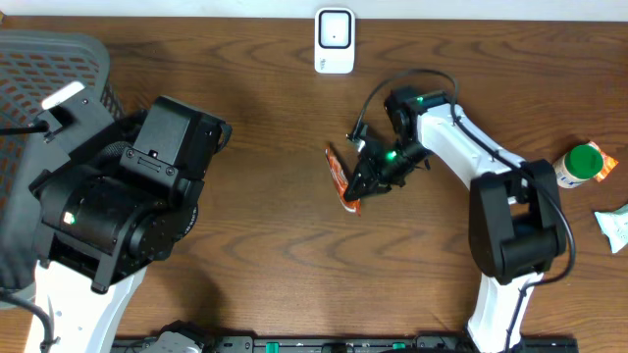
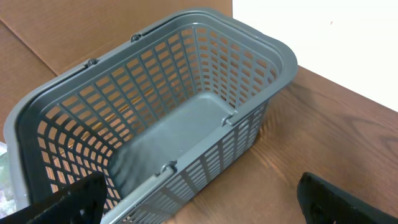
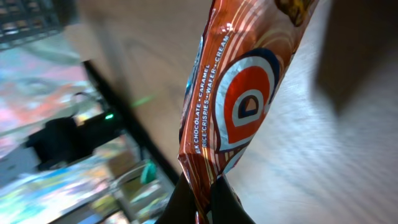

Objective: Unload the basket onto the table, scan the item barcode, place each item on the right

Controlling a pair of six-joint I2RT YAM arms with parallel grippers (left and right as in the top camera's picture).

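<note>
The item is an orange-red chocolate bar wrapper (image 1: pixel 339 176) (image 3: pixel 239 93), held off the wood in the middle of the table. My right gripper (image 1: pixel 358 191) (image 3: pixel 205 202) is shut on the wrapper's crimped end, the two dark fingers pinching the foil. A white barcode scanner (image 1: pixel 335 40) stands at the far edge of the table, beyond the wrapper. No barcode shows on the printed side facing the right wrist camera. My left gripper (image 2: pixel 199 199) hangs open over the near rim of a grey basket (image 2: pixel 261 50), with nothing between its fingers.
The grey plastic basket (image 1: pixel 59 59) fills the far left corner, partly under the left arm. A green-capped bottle (image 1: pixel 579 165) and a white packet (image 1: pixel 616 227) lie at the right edge.
</note>
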